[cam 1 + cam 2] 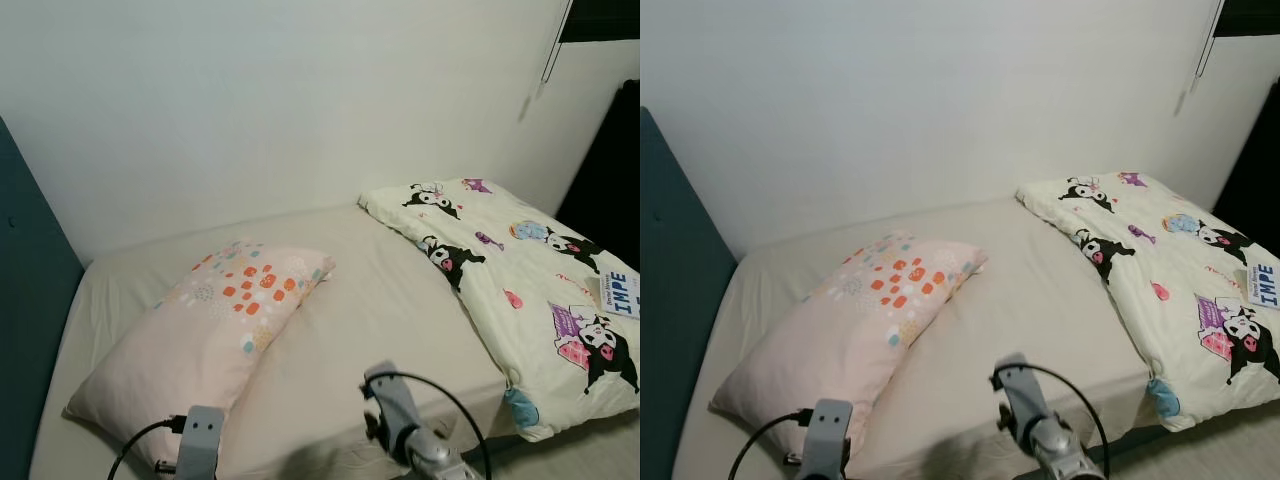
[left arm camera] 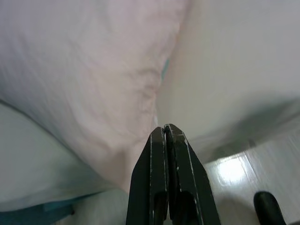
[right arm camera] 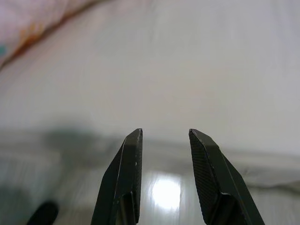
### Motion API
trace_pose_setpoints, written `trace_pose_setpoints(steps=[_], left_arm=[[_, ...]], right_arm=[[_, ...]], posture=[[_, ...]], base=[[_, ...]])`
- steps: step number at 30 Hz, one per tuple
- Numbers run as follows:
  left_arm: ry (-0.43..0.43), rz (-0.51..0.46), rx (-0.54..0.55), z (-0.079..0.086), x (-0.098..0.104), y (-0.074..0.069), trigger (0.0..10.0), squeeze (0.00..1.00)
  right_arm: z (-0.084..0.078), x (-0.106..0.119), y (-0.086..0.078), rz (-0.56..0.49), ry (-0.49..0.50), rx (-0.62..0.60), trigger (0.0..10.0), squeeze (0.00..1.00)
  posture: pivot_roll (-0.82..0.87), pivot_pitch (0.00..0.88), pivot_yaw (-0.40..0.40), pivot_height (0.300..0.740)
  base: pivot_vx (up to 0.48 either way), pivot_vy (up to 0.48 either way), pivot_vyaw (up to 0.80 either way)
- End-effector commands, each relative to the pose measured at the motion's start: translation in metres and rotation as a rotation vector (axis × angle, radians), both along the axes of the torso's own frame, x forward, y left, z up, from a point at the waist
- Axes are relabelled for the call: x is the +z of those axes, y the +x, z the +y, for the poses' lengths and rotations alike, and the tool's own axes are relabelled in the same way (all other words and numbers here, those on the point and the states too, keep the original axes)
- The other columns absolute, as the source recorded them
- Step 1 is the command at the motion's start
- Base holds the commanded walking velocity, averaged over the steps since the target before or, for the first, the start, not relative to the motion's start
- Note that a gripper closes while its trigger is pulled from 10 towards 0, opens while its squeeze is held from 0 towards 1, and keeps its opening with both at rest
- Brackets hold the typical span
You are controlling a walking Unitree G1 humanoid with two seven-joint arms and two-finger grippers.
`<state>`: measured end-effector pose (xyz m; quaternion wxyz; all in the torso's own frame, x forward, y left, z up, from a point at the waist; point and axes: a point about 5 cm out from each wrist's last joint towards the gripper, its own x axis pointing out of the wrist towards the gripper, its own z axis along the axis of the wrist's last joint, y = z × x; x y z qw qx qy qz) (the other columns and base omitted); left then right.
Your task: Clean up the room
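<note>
The pale pink cloth pillow with orange spots (image 1: 215, 325) lies slanted across the beige bed (image 1: 380, 290), beside the cartoon-printed cream blanket (image 1: 540, 290). The left tool (image 2: 165, 132) is pressed together near the pillow's edge; the right tool (image 3: 165, 136) is apart. The approach seems underway; next, opening the left tool to grasp the pillow.

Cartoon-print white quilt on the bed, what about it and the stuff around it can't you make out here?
- Cartoon-print white quilt: right side cut off by the eye views' edge.
- Blue-and-white label: lettering cut off.
- Pink dotted pillow: blurred in the left wrist view.
- Beige mattress: near edge hidden behind both arms.
</note>
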<state>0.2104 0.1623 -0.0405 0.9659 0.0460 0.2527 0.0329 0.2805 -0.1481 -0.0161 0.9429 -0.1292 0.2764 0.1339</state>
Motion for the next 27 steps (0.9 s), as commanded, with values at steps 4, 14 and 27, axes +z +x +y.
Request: trace_pose_setpoints(steps=[4,14,27], left_arm=[[0.031,-0.045,0.029,0.011,0.006,0.001,10.0,0.0],[-0.007,-0.081,0.083,0.011,0.014,-0.001,10.0,0.0],[0.025,-0.018,-0.036,0.004,0.006,-0.002,10.0,0.0]], right_arm=[[-0.001,0.005,0.004,-0.031,0.042,-0.038,10.0,0.0],[0.008,0.004,0.002,-0.049,0.063,0.0,10.0,0.0],[0.0,-0.007,-0.008,0.008,-0.006,-0.033,10.0,0.0]], posture=[[-0.07,0.0,-0.018,0.738],[-0.06,0.0,-0.018,0.738],[-0.06,0.0,-0.021,0.738]], base=[[0.0,0.0,0.0],[0.0,0.0,0.0],[0.0,0.0,0.0]])
